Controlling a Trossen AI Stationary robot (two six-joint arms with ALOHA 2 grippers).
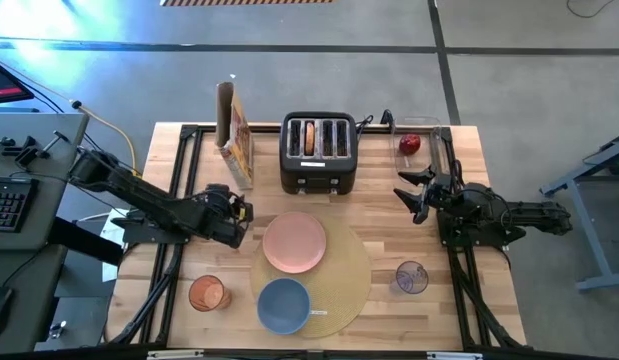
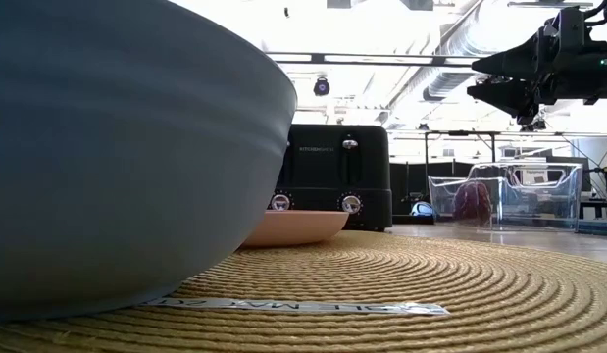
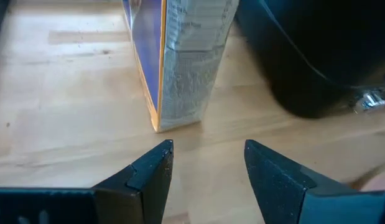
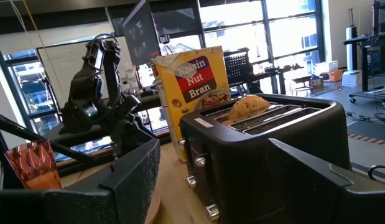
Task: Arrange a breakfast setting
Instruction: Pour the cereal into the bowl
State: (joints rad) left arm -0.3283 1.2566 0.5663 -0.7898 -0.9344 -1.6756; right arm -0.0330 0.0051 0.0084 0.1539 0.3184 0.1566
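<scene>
Bagel upright in toaster slot at tabletop back, long axis front-to-back. Right pincer nearer, raised, wide, empty, facing toaster. Left pincer half open, empty, low beside cereal box.

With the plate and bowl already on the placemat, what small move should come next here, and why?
Probably the left gripper should ease toward the toaster and its bagel. Its fingers are open, the toaster shows in the left wrist view, and the bagel stands up out of a slot, within plain sight. The pink plate lies bare on the placemat. The left gripper moves slowly by the cereal box.
</scene>
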